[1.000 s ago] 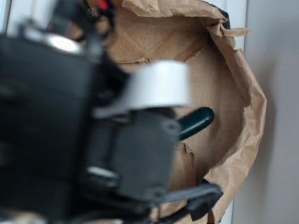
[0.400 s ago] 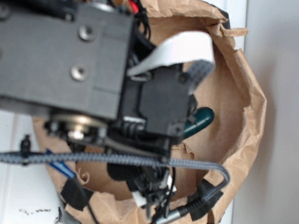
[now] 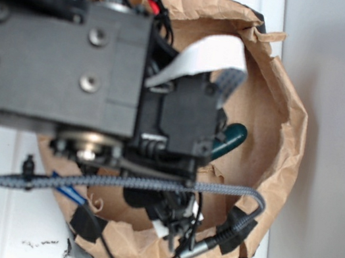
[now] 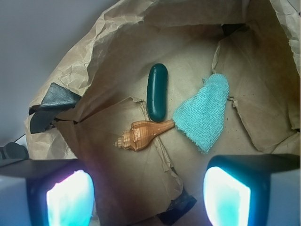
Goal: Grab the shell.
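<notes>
The shell, glossy orange-brown with a ridged body, lies on its side on the brown paper in the wrist view. Its pointed spire faces left and its tail touches the teal cloth. My gripper hangs above and in front of it, open. The two glowing pads stand far apart at the bottom corners with only paper between them. Nothing is held. In the exterior view the arm covers the shell.
A dark green capsule lies just beyond the shell, almost touching it. All three things sit inside a crumpled brown paper basin with raised walls. Black tape marks its rim.
A second ago the arm was blurred in the exterior view. It has since shifted slightly down and sideways and is still moving. Over the last half second the arm moves slightly.
</notes>
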You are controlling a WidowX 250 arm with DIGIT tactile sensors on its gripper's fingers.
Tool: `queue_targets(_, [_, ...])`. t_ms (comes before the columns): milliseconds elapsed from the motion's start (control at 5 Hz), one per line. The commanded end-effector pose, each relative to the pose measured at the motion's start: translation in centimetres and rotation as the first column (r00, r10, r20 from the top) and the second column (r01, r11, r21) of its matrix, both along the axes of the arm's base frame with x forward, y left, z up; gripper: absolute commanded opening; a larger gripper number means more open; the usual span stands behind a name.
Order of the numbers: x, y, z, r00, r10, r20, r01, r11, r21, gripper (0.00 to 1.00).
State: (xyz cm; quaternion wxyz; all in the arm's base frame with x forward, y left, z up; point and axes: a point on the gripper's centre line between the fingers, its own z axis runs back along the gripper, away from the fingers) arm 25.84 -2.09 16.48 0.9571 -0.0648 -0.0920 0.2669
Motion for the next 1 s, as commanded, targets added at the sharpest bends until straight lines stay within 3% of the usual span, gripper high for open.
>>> queue_targets(0, [3.4,0.8,-5.2,0.992,0.037,0.119,-0.054,0.989,0.14,1.0])
queue_targets(200, [3.4,1.4,-7.5,0.995,0.035,0.097,-0.053,0.98,0.191,1.0])
queue_targets(400, [2.2,0.6,-6.6,0.998,0.03,0.055,-0.038,0.988,0.15,1.0])
queue_targets(600, [2.1,0.2,-6.6,0.992,0.124,0.01,-0.124,0.984,0.131,1.0])
queue_targets(800, [2.1,0.2,-6.6,0.992,0.124,0.01,-0.124,0.984,0.131,1.0])
